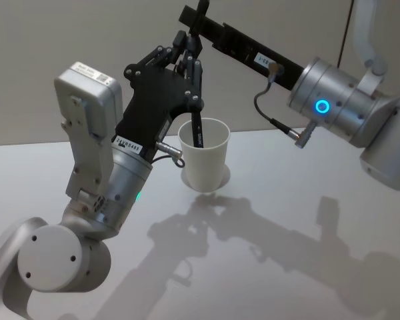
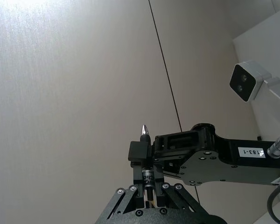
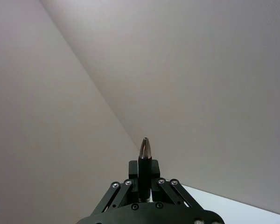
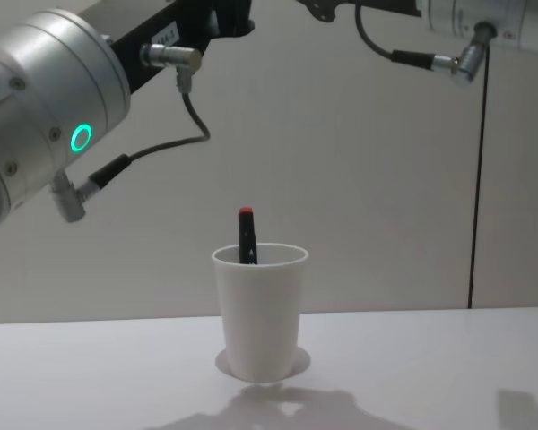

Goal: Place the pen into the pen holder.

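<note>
The place looks like a robot laboratory or test room. A plain white table (image 4: 448,367) stands before bare beige wall panels (image 4: 359,161) with one thin dark seam (image 4: 478,179). A white camera unit (image 2: 246,82) is fixed on a bracket on the robot's right arm. No household furniture or decoration is seen.

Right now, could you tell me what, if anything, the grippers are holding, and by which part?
A pen: the right gripper clamps it just below the silver tip, the left gripper lower on the barrel.
</note>
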